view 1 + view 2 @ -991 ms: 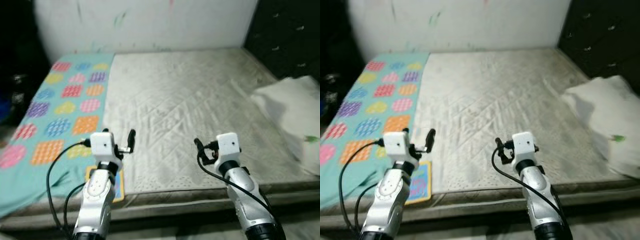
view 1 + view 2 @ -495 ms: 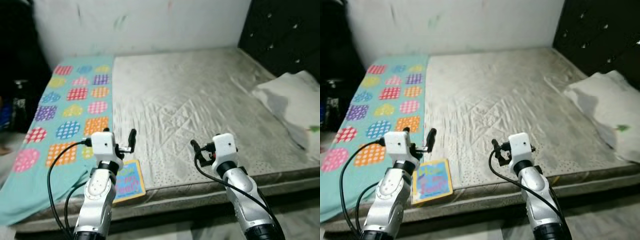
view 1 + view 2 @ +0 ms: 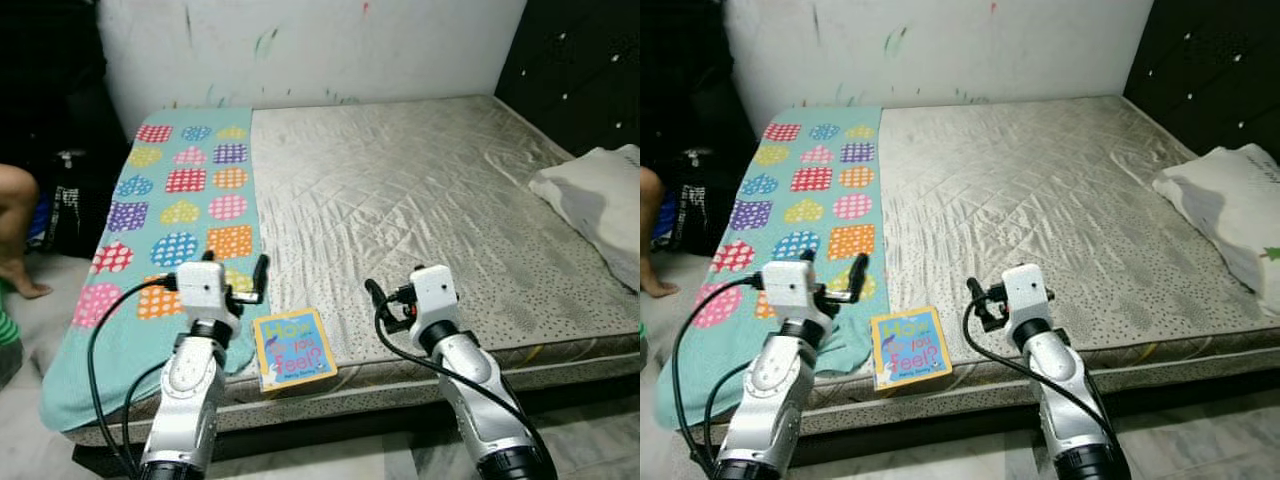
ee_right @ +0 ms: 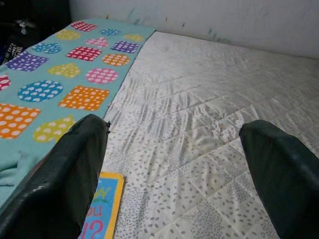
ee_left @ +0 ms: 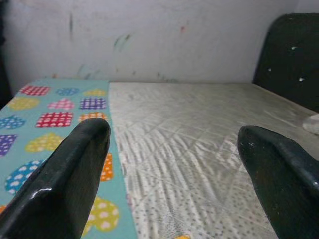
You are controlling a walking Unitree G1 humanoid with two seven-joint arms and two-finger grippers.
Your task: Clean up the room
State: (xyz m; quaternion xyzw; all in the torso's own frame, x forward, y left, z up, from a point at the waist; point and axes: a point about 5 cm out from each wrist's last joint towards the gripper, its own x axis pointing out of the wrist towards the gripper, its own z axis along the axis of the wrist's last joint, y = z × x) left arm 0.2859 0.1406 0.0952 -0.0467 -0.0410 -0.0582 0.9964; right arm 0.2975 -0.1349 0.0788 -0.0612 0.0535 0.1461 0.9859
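The bed (image 3: 420, 200) stands against the wall (image 3: 320, 45). A blanket (image 3: 180, 200) covers its left side. A book (image 3: 293, 347) lies at the front edge, a pillow (image 3: 600, 200) at right.

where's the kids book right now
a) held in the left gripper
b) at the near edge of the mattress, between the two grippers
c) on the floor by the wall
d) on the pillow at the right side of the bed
b: the book lies flat at the near edge of the mattress, beside the patterned blanket, between the left gripper and the right gripper, both open and holding nothing.
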